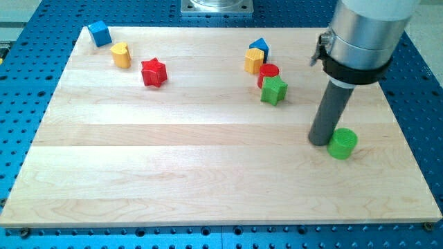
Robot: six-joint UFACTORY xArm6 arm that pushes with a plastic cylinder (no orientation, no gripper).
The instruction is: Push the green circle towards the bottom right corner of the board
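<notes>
The green circle (342,143) stands on the wooden board (208,173) at the view's right, a little below the middle. My tip (319,140) rests on the board just to the left of the green circle, touching or almost touching its left side. The dark rod rises from there to the grey arm housing at the view's top right.
A green star (274,90), a red cylinder (268,72), a yellow hexagon (253,61) and a blue triangular block (259,48) cluster at top centre-right. A red star (154,72), a yellow heart-like block (121,54) and a blue cube (100,32) lie at top left.
</notes>
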